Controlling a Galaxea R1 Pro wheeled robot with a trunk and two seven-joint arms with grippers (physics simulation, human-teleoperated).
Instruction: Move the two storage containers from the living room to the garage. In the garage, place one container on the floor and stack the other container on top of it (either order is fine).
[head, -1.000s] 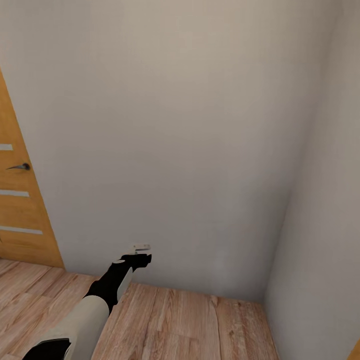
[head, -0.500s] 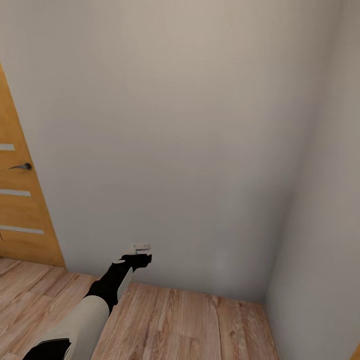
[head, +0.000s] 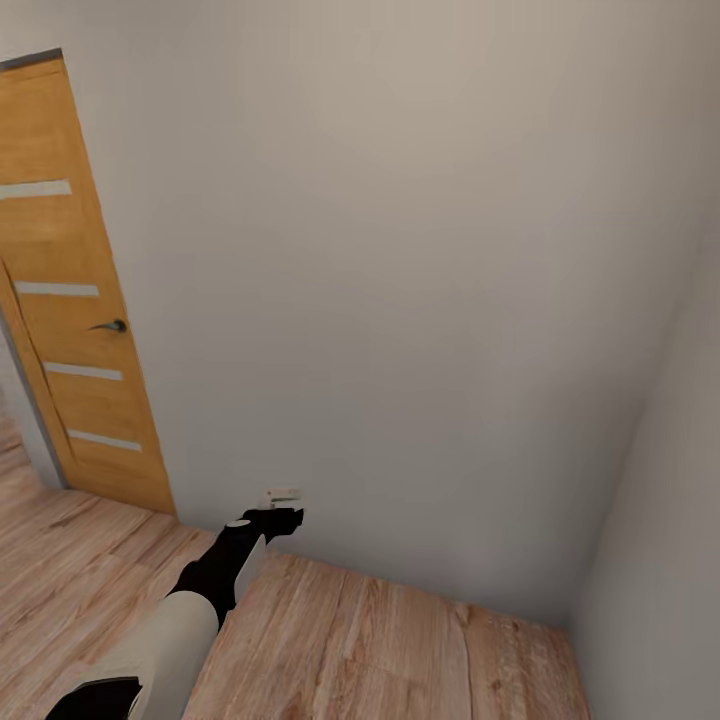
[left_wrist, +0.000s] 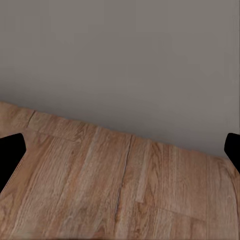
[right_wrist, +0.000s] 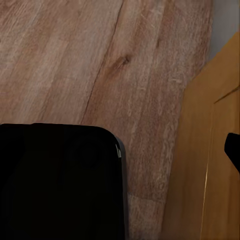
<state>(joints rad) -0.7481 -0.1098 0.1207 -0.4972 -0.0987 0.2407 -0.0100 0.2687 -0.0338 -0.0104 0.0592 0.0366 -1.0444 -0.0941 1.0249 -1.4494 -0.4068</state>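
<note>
The two storage containers are out of view. My left arm reaches forward low in the head view, and its gripper (head: 283, 497) hangs just short of a plain grey-white wall (head: 400, 280). In the left wrist view the left gripper (left_wrist: 120, 150) is open and empty: its dark fingertips (left_wrist: 10, 155) stand wide apart over light wood planks where they meet the wall. My right gripper (right_wrist: 120, 150) looks open too, with one fingertip (right_wrist: 233, 150) at the picture's edge and a black body (right_wrist: 60, 180) beside it, above wood planks.
A light wood plank floor (head: 380, 650) runs up to the wall. A shut wooden door (head: 80, 330) with a dark handle stands at the left. A second wall (head: 660, 560) closes the corner at the right. A wooden door panel (right_wrist: 215, 165) lies close to the right gripper.
The whole head view has swung: the door now sits further right and shows more of its height, and the corner has shifted right. The camera moved; the left arm keeps its pose.
</note>
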